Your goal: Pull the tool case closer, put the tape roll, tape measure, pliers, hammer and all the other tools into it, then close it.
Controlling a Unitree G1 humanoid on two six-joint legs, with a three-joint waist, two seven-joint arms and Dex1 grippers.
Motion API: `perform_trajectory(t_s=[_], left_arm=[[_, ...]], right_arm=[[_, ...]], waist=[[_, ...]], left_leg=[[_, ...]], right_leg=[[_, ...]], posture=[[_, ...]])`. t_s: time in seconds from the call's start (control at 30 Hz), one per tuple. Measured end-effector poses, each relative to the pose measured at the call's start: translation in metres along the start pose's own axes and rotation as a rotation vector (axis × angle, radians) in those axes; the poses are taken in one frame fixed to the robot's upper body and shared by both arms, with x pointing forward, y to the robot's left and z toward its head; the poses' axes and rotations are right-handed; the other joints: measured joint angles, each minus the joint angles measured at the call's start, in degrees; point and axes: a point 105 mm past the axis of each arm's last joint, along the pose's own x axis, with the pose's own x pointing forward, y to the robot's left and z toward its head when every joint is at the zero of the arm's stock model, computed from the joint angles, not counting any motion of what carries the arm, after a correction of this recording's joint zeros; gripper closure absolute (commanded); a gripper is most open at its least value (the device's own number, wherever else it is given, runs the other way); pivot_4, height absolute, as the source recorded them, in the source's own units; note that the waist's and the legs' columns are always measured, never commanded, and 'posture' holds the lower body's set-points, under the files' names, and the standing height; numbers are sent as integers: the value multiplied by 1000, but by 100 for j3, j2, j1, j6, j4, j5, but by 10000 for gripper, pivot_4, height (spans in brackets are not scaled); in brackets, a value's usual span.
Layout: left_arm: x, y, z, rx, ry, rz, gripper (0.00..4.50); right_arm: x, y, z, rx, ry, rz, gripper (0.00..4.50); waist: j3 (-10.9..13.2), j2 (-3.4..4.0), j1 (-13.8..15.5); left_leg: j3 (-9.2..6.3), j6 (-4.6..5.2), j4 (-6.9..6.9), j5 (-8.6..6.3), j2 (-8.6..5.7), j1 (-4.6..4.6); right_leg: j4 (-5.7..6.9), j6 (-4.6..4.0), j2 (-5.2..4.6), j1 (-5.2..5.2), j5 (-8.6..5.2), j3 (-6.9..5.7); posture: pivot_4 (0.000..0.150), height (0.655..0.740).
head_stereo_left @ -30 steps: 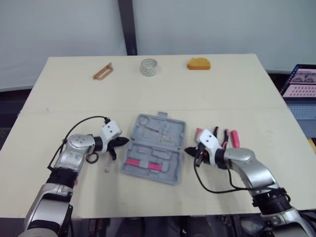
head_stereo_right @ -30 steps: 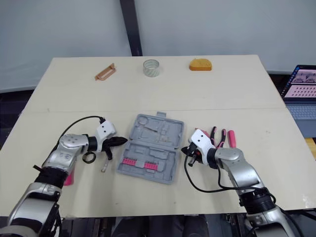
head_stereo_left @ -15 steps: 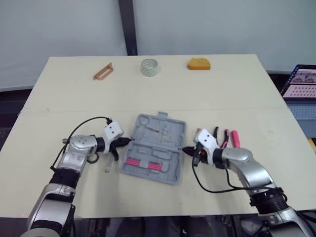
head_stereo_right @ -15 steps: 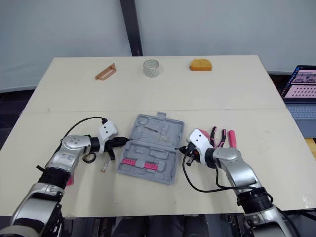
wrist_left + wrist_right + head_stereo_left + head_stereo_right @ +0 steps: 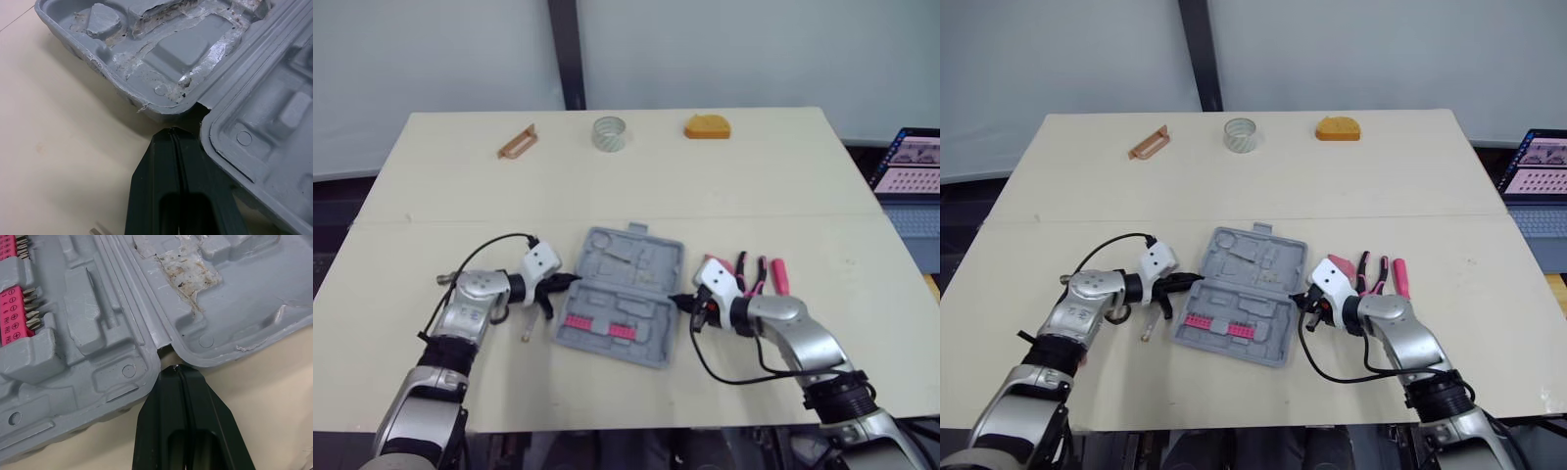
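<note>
Left eye view: pink-handled pliers are partly hidden behind the right wrist. A pale beige worktop is backed by a light grey wall. The open grey plastic tool case, holding pink bit rows, is laid mid-worktop. The left end effector and right end effector, fingers pressed together, are set at its hinge notches.

Bright, soft, even light falls from above on the pale table, so the open tool case casts only a faint, narrow shadow. In the wrist views small white glints sit on the case's grey plastic, and dark shadow fills the hinge notch at the left gripper. A laptop screen glows at the right edge.
</note>
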Motion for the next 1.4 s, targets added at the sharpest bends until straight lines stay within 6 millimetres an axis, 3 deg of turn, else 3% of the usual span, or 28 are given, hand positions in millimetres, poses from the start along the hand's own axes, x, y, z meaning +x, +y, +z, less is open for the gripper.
perform_trajectory(t_s=[0.5,1.0,1.4], left_arm=[[-9,-19,-7,9,20,-64,45000],[-25,-52,-18,-17,58,-131,45000],[-40,-83,-31,-37,95,-177,45000]], right_arm=[[-3,5,-5,8,4,66,44749],[-9,16,-16,17,16,132,44749],[-21,37,-27,45,42,208,44749]], waist=[[-1,0,-11],[-2,-1,-4],[-4,1,0]], left_leg=[[0,0,-3,0,1,3],[1,1,-5,-1,2,11],[5,3,-8,-2,3,16]], right_leg=[[0,0,0,1,0,0],[-1,0,0,5,0,3],[-3,0,0,7,0,8]], posture=[[1500,7400],[1500,7400],[1500,7400]])
